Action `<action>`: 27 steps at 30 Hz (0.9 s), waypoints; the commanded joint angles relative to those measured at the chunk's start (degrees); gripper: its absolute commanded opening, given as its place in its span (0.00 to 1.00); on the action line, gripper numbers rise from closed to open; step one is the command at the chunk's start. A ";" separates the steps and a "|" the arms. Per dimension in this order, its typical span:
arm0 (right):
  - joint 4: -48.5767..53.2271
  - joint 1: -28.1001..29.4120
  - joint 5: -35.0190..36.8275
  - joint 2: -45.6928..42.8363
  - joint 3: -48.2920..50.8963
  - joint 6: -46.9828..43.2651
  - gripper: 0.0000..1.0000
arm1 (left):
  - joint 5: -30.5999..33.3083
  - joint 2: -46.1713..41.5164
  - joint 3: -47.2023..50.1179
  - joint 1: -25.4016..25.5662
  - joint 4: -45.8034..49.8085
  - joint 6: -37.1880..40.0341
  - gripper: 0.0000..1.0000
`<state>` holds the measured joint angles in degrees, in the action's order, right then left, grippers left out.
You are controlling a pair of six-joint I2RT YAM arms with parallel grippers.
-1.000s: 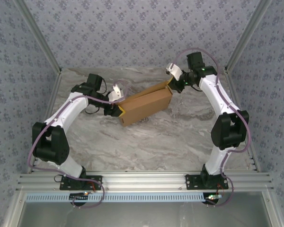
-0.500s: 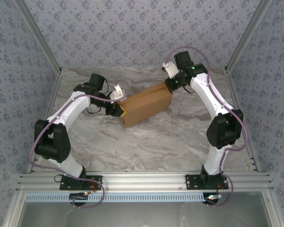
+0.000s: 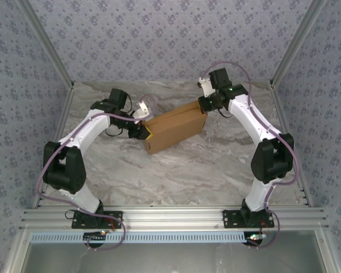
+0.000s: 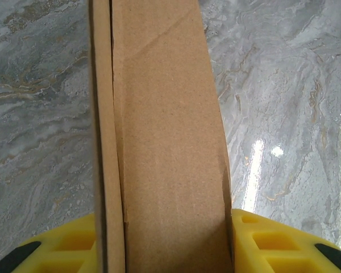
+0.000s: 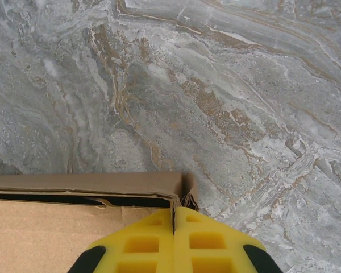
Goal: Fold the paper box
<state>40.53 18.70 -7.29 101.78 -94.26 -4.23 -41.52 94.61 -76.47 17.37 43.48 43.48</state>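
Paper box [image 3: 176, 128], left gripper [image 4: 163, 242] clamping one end, right gripper [image 5: 174, 224] pinching corner edge

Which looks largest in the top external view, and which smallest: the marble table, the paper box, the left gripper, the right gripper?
1. marble table
2. paper box
3. left gripper and right gripper: they look about alike, each partly hidden at an end of the box, so I do not rank them.

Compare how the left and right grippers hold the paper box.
The left gripper is spread wide, the paper box between its fingers; the right gripper is nearly closed, pinching a thin wall. The left takes the box's left end, the right its far right corner. Both are yellow.
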 commanded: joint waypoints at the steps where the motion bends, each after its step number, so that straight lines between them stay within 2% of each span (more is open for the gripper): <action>1: 0.56 0.12 1.14 -1.69 3.48 0.27 0.03 | 0.79 0.11 -1.84 -1.08 -2.35 -1.17 0.37; 12: -4.84 -1.21 0.52 -4.55 10.83 -0.86 0.02 | 0.36 0.16 -1.32 -1.63 -2.75 -1.34 0.42; 22: -9.37 -0.54 1.77 -6.89 15.05 -2.37 0.02 | -2.13 -1.41 -1.21 -2.16 -4.29 -3.39 0.54; 27: -9.92 0.26 2.77 -7.70 15.42 -1.72 0.02 | -2.86 -2.99 -0.38 -2.16 -8.98 -6.48 0.61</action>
<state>26.35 18.50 -6.42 94.52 -80.47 -5.56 -42.06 94.35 -76.47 15.46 37.69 39.46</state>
